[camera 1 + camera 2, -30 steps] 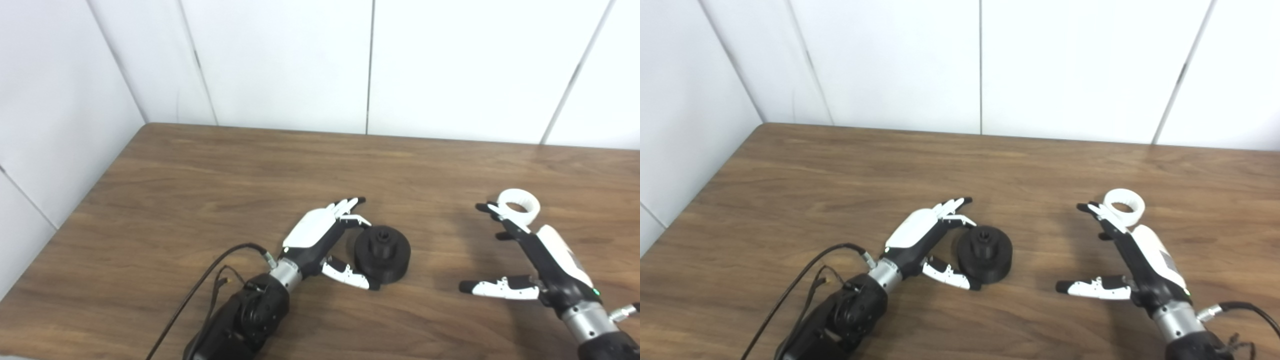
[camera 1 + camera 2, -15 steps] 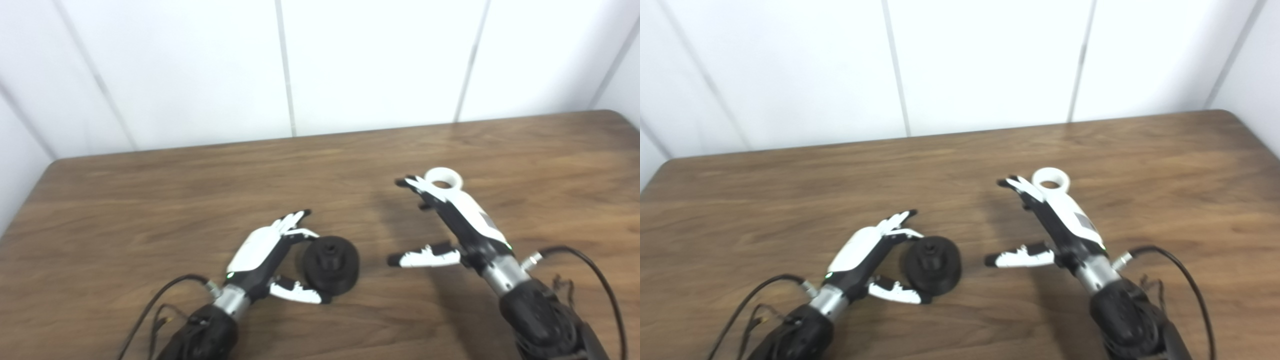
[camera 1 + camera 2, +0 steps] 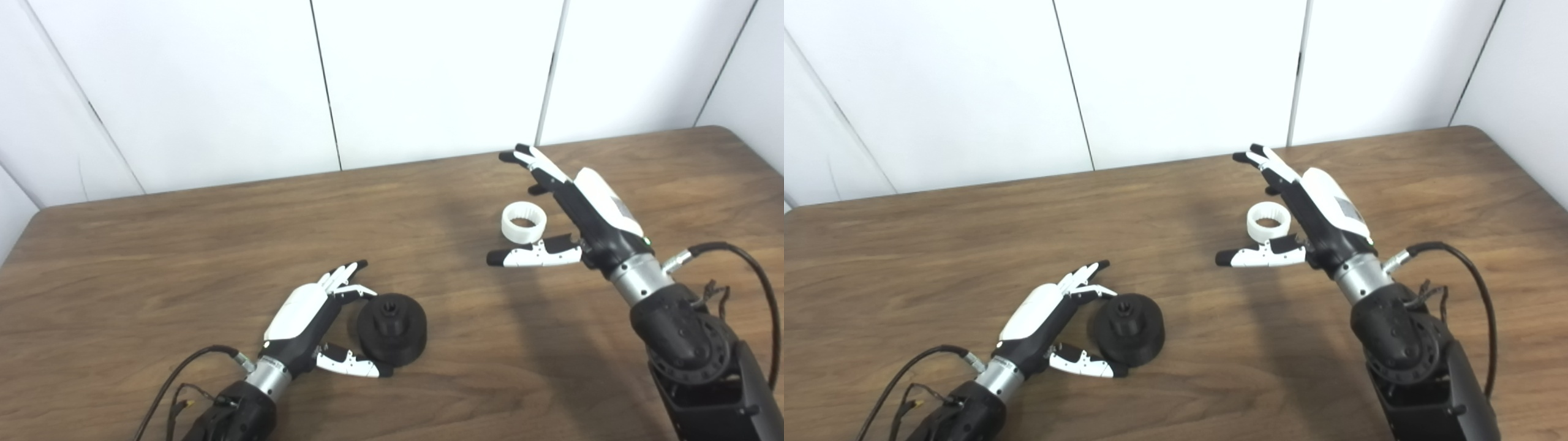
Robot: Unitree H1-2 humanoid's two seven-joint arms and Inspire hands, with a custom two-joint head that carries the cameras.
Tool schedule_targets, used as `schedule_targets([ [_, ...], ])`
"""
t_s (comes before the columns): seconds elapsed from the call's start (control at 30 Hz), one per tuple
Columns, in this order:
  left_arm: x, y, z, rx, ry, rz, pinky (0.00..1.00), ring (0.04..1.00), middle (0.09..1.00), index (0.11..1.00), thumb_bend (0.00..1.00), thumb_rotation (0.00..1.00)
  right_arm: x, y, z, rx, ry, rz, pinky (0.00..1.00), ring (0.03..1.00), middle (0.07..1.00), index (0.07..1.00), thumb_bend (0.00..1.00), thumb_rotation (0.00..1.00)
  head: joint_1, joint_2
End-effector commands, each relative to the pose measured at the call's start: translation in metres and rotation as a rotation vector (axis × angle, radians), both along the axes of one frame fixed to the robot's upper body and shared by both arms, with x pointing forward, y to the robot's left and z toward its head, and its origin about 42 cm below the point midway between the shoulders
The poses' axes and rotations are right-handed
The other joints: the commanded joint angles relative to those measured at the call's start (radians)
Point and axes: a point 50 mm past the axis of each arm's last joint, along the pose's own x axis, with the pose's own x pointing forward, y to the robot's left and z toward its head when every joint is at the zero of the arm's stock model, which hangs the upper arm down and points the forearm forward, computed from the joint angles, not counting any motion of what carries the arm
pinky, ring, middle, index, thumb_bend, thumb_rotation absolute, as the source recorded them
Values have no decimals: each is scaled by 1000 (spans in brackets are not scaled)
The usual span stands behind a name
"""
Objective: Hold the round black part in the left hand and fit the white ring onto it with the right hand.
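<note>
The round black part (image 3: 392, 328) rests on the wooden table (image 3: 184, 245), a stub sticking up from its middle. My left hand (image 3: 306, 312) lies open beside it on the left, fingers behind it and thumb in front, not gripping. The white ring (image 3: 523, 223) lies flat on the table to the right. My right hand (image 3: 572, 205) hovers open over it, fingers stretched past its far side and thumb (image 3: 530, 256) just in front. Both views show the ring (image 3: 1268, 222) free of the right hand (image 3: 1311, 208).
White wall panels (image 3: 429, 73) stand right behind the table's far edge. The table's right corner (image 3: 744, 131) is near the right hand. A black cable (image 3: 735, 257) loops off the right wrist, another (image 3: 184, 373) trails from the left arm.
The camera has swung to the right. My right hand has risen and moved forward past the ring, which now lies between fingers and thumb. The left hand and black part keep their pose.
</note>
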Motion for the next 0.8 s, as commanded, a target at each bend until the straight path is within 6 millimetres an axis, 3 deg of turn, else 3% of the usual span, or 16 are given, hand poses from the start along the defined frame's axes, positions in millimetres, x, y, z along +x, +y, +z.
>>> schedule_targets([
  [0.0, 3, 7, 3, 10, -11, -3, 1000, 1000, 1000, 644, 971, 367, 7, -3, 28, -25, -120, -4, 661, 909, 960, 888, 938, 410, -2, 0],
  [0.2, 5, 11, 4, 11, -17, 10, 1000, 1000, 1000, 641, 977, 377, 26, -18, 41, -100, -138, -46, 779, 930, 959, 884, 934, 419, 0, -2],
  [0.47, 5, 12, 7, 11, -12, 17, 1000, 1000, 1000, 647, 967, 374, 56, -35, 30, -185, -75, -99, 682, 901, 948, 868, 936, 443, 14, -1],
  [0.57, 4, 12, 7, 7, -14, 19, 1000, 1000, 1000, 645, 967, 360, 66, -39, 25, -213, -47, -124, 741, 913, 949, 868, 939, 473, 17, -1],
  [0.77, 5, 11, 7, 4, -17, 17, 1000, 1000, 1000, 645, 966, 369, 81, -42, 17, -238, 3, -145, 749, 921, 957, 873, 927, 468, 24, 0],
])
